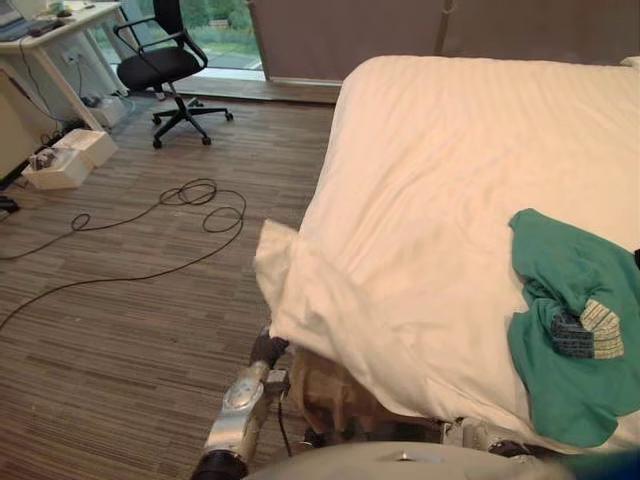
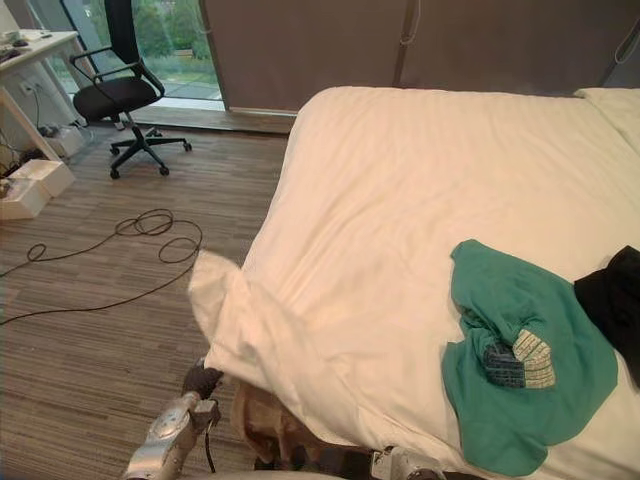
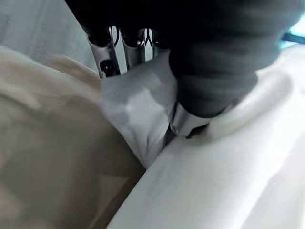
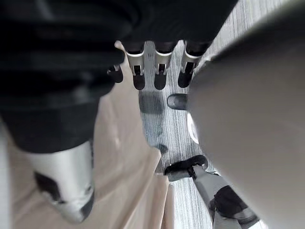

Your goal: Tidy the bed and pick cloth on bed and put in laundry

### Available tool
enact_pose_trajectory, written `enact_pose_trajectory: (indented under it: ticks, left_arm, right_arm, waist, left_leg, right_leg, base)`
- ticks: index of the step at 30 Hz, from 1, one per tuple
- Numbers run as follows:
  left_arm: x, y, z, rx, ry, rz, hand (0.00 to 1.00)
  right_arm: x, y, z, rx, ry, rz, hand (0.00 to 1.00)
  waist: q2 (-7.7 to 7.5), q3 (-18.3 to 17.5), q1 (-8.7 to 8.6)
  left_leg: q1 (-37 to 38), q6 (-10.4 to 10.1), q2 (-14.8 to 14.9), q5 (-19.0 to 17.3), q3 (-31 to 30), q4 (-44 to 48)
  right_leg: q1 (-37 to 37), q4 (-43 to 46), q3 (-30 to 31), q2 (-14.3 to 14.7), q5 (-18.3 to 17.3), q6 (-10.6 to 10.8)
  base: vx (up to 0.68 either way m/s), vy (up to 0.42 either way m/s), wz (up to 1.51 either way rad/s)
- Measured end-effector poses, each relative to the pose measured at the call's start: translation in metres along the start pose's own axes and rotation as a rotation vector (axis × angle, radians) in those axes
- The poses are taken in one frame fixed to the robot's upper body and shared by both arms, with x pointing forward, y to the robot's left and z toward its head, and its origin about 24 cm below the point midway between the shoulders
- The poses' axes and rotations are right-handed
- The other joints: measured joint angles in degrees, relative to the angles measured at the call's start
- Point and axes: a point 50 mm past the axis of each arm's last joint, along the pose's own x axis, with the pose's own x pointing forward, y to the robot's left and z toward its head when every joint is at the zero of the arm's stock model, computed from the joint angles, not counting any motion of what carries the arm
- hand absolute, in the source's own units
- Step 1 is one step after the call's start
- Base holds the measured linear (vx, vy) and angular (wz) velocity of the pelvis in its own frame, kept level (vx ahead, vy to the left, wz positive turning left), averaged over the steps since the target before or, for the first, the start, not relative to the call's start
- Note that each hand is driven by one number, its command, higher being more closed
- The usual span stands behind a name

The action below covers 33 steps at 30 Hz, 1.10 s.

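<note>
A white duvet [image 1: 430, 200] covers the bed, and its near left corner [image 1: 278, 270] stands lifted off the bed's edge. My left hand [image 1: 268, 350] is under that corner, and the left wrist view has its fingers [image 3: 102, 55] and thumb pinching a fold of the white duvet [image 3: 133, 109]. A green cloth [image 2: 520, 340] lies crumpled on the bed's near right, with a small patterned piece [image 2: 522, 362] on it. A black cloth [image 2: 612, 295] lies just right of it. My right hand [image 4: 159, 71] hangs low beside the bed with straight fingers and holds nothing.
The beige bed base [image 1: 330, 390] shows below the lifted corner. A black office chair [image 1: 165, 65] and a white desk [image 1: 60, 30] stand at the far left, with white boxes [image 1: 70, 158] on the wooden floor. A pillow [image 2: 615, 100] lies at the bed's far right.
</note>
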Motion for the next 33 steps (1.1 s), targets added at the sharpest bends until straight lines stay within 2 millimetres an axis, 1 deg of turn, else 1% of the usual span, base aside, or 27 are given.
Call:
enact_pose_trajectory:
  ticks: [2, 4, 5, 6, 7, 8, 9, 10, 11, 12, 13, 14, 16, 18, 20, 22, 23, 24, 25, 26, 27, 28, 30, 31, 33]
  left_arm:
    - [-0.002, 0.015, -0.015, -0.118, 0.057, 0.096, 0.0]
    - [-0.015, 0.052, -0.049, -0.316, 0.198, 0.32, 0.0]
    - [-0.024, 0.069, -0.06, -0.391, 0.246, 0.412, 0.0]
    - [-0.039, 0.094, -0.076, -0.463, 0.32, 0.518, 0.0]
    - [-0.047, 0.108, -0.08, -0.485, 0.355, 0.542, 0.0]
    - [-0.054, 0.114, -0.086, -0.497, 0.392, 0.534, 0.0]
    - [-0.065, 0.121, -0.095, -0.472, 0.457, 0.448, 0.0]
    - [-0.073, 0.119, -0.105, -0.443, 0.524, 0.351, 0.0]
    - [-0.084, 0.102, -0.122, -0.365, 0.652, 0.131, 0.0]
    - [-0.087, 0.091, -0.129, -0.314, 0.717, 0.015, 0.0]
    - [-0.094, 0.081, -0.139, -0.299, 0.777, -0.046, 0.0]
    - [-0.104, 0.085, -0.144, -0.212, 0.856, -0.112, 0.0]
    - [-0.109, 0.083, -0.149, -0.114, 0.949, -0.177, 0.0]
    - [-0.107, 0.081, -0.149, -0.071, 0.98, -0.163, 0.0]
    - [-0.104, 0.08, -0.148, -0.034, 1.007, -0.133, 0.0]
    - [-0.101, 0.079, -0.148, -0.03, 1.031, -0.086, 0.0]
    - [-0.099, 0.079, -0.146, -0.021, 1.024, -0.076, 0.0]
    - [-0.095, 0.079, -0.144, -0.006, 1.006, -0.065, 0.0]
    - [-0.093, 0.079, -0.143, 0.006, 0.994, -0.058, 0.0]
    - [-0.092, 0.079, -0.143, 0.012, 0.98, -0.051, 0.0]
    - [-0.089, 0.081, -0.14, 0.031, 0.945, -0.042, 0.0]
    - [-0.088, 0.082, -0.138, 0.041, 0.931, -0.035, 0.0]
    - [-0.085, 0.087, -0.133, 0.094, 0.9, -0.021, 0.0]
    - [-0.082, 0.091, -0.128, 0.146, 0.887, -0.015, 0.0]
    - [-0.07, 0.09, -0.118, 0.232, 0.856, 0.001, 0.0]
  right_arm:
    - [0.0, -0.001, -0.001, 0.011, 0.001, 0.009, 0.0]
    - [0.0, -0.006, -0.002, 0.044, 0.005, 0.015, 0.0]
    - [0.0, -0.009, -0.003, 0.051, 0.005, 0.013, 0.0]
    - [0.0, -0.014, -0.005, 0.06, 0.006, 0.006, 0.0]
    - [0.0, -0.017, -0.005, 0.066, -0.001, 0.004, 0.0]
    - [0.0, -0.019, -0.006, 0.077, 0.002, 0.0, 0.0]
    - [0.0, -0.023, -0.008, 0.092, 0.004, -0.016, 0.0]
    - [0.0, -0.024, -0.008, 0.096, 0.004, -0.025, 0.0]
    - [0.0, -0.024, -0.008, 0.096, -0.002, -0.038, 0.0]
    - [0.0, -0.024, -0.008, 0.096, -0.002, -0.042, 0.0]
    - [0.0, -0.023, -0.008, 0.095, -0.001, -0.041, 0.0]
    - [0.0, -0.019, -0.009, 0.094, 0.007, -0.033, 0.0]
    - [0.0, -0.019, -0.009, 0.078, 0.009, -0.039, 0.0]
    - [0.0, -0.021, -0.008, 0.062, -0.002, -0.056, 0.0]
    - [-0.001, -0.025, -0.006, 0.061, -0.026, -0.079, 0.0]
    - [-0.001, -0.028, -0.004, 0.078, -0.068, -0.096, 0.0]
    - [-0.001, -0.027, -0.004, 0.086, -0.084, -0.097, 0.0]
    - [-0.001, -0.026, -0.006, 0.084, -0.105, -0.097, 0.0]
    - [-0.001, -0.027, -0.007, 0.081, -0.119, -0.103, 0.0]
    - [-0.001, -0.027, -0.008, 0.074, -0.128, -0.107, 0.0]
    - [-0.001, -0.026, -0.01, 0.049, -0.151, -0.108, 0.0]
    - [-0.002, -0.024, -0.011, 0.044, -0.161, -0.104, 0.0]
    - [-0.003, -0.024, -0.008, 0.05, -0.184, -0.104, 0.0]
    - [-0.003, -0.023, -0.008, 0.072, -0.189, -0.101, 0.0]
    - [-0.003, -0.031, -0.011, 0.095, -0.185, -0.131, 0.0]
  waist:
    - [0.06, 0.13, 0.12]
    - [-0.08, 0.36, 0.23]
    - [-0.18, 0.68, 0.4]
    - [0.0, 1.61, 0.55]
    - [-0.22, 2.48, 0.12]
    - [-0.14, 2.68, 0.41]
    - [-0.17, 2.68, 0.77]
    - [-0.39, 2.78, 0.86]
    - [-0.44, 2.72, 0.79]
    - [-0.36, 2.63, 0.78]
    - [-0.52, 2.59, 0.86]
    - [-1.32, 2.26, 0.85]
    - [-1.7, 2.16, 0.71]
    - [-1.46, 2.32, 0.62]
    - [-0.83, 2.5, 0.09]
    - [-0.19, 2.6, -1.83]
    - [-0.04, 2.73, -2.28]
    - [0.08, 2.84, -2.16]
    - [0.19, 2.91, -1.9]
    - [0.24, 2.88, -1.58]
    - [0.15, 2.86, -1.13]
    - [0.21, 2.84, -1.21]
    - [-0.6, 3.29, -1.86]
    - [-0.76, 3.43, -2.8]
    - [-1.14, 3.41, -3.43]
  left_leg:
    - [0.09, -0.27, 0.15, -0.2, -0.02, 0.0]
    - [0.41, -0.51, 0.18, -0.51, -0.04, 0.0]
    - [0.79, -0.49, 0.17, -0.66, -0.05, 0.0]
    - [0.89, -0.45, 0.13, -0.89, -0.07, -0.01]
    - [0.85, -0.43, 0.21, -0.91, 0.25, -0.02]
    - [0.52, -0.14, 0.24, -1.13, 0.67, -0.03]
    - [-0.17, 0.13, 0.15, -1.4, 0.81, -0.03]
    - [-0.09, 0.24, 0.01, -1.71, 0.85, -0.04]
    - [0.24, 0.25, -0.18, -1.99, 1.13, -0.03]
    - [0.48, 0.14, -0.22, -2.09, 1.41, -0.02]
    - [0.82, 0.06, -0.21, -2.19, 1.74, 0.0]
    - [1.19, -0.12, -0.05, -2.45, 2.38, 0.03]
    - [1.79, -0.1, 0.18, -2.62, 3.42, 0.03]
    - [2.11, -0.08, 0.34, -2.63, 4.99, 0.01]
    - [2.17, -0.06, 0.53, -2.64, 6.45, -0.01]
    - [2.39, 0.1, 0.68, -2.55, 7.76, -0.02]
    - [2.81, 0.24, 0.92, -2.66, 8.43, -0.02]
    - [2.96, 0.61, 1.5, -3.12, 10.09, -0.03]
    - [3.17, 0.51, 1.98, -3.58, 11.05, -0.03]
    - [3.22, 0.96, 2.41, -4.04, 12.03, -0.03]
    - [3.24, 0.86, 3.18, -4.31, 14.38, -0.02]
    - [3.24, 0.81, 3.25, -4.38, 14.86, -0.02]
    - [3.19, 0.7, 3.19, -4.46, 15.76, -0.01]
    - [3.03, 0.68, 3.04, -4.45, 15.56, -0.01]
    - [3.01, 0.4, 2.81, -4.26, 14.72, -0.01]
  right_leg:
    - [0.05, 0.58, 0.02, 0.03, -0.59, -0.17]
    - [0.3, 0.8, 0.0, 0.04, -1.03, 0.06]
    - [0.46, 0.9, -0.08, 0.04, -1.13, 0.03]
    - [0.84, 0.93, -0.81, 0.01, -1.19, 0.01]
    - [1.31, 0.93, -1.7, -0.15, -1.2, 0.02]
    - [1.32, 0.93, -2.35, -0.25, -1.19, 0.02]
    - [1.33, 0.97, -3.08, -0.44, -1.18, 0.02]
    - [1.32, 1.13, -3.0, -0.62, -1.17, 0.03]
    - [1.32, 1.44, -2.51, -0.91, -1.04, 0.18]
    - [1.31, 1.56, -1.92, -0.98, -0.94, 0.27]
    - [1.3, 1.63, -1.03, -1.0, -0.82, 0.41]
    - [1.21, 1.65, 0.52, -0.88, -0.81, 0.43]
    - [0.53, 2.15, 2.51, -0.73, -0.76, 0.41]
    - [-0.64, 2.79, 4.42, -0.72, -0.65, 0.36]
    - [-1.61, 3.21, 5.55, -0.74, -0.16, 0.62]
    - [-2.42, 4.86, 6.52, -0.93, 0.33, 1.33]
    - [-3.15, 6.23, 6.53, -0.99, 0.51, 1.62]
    - [-3.98, 7.65, 5.5, -0.95, 1.12, 1.71]
    - [-4.49, 8.11, 3.93, -0.82, 1.82, 1.65]
    - [-5.18, 8.64, 2.68, -0.7, 2.4, 1.27]
    - [-6.72, 9.42, 0.28, -0.44, 3.71, 0.59]
    - [-7.24, 9.65, 0.12, -0.33, 3.94, 0.31]
    - [-8.52, 10.41, 2.37, 0.16, 3.99, 0.26]
    - [-8.66, 10.35, 4.38, 0.33, 4.02, 0.29]
    - [-8.14, 9.67, 6.84, 0.65, 3.98, 0.28]
  base:
    - [0.0, -0.044, 0.0]
    - [0.05, -0.024, 0.03]
    - [0.07, 0.0, 0.16]
    - [0.06, 0.006, 0.31]
    - [0.02, 0.012, 0.39]
    - [-0.01, 0.025, 0.43]
    - [0.0, 0.048, 0.27]
    - [0.02, 0.076, 0.11]
    - [0.03, 0.074, -0.1]
    - [0.03, 0.072, -0.2]
    - [0.02, 0.044, -0.32]
    - [0.02, 0.031, -0.32]
    - [0.02, 0.015, -0.37]
    - [-0.01, 0.024, -0.46]
    - [-0.03, 0.031, -0.42]
    - [-0.05, 0.053, -0.32]
    - [-0.12, 0.046, -0.39]
    - [-0.13, 0.029, -0.47]
    - [-0.12, 0.034, -0.49]
    - [-0.11, 0.064, -0.7]
    - [-0.1, 0.073, -0.7]
    - [-0.12, 0.066, -0.8]
    - [-0.09, 0.023, -0.4]
    - [-0.07, -0.004, -0.05]
    - [-0.04, -0.021, 0.14]
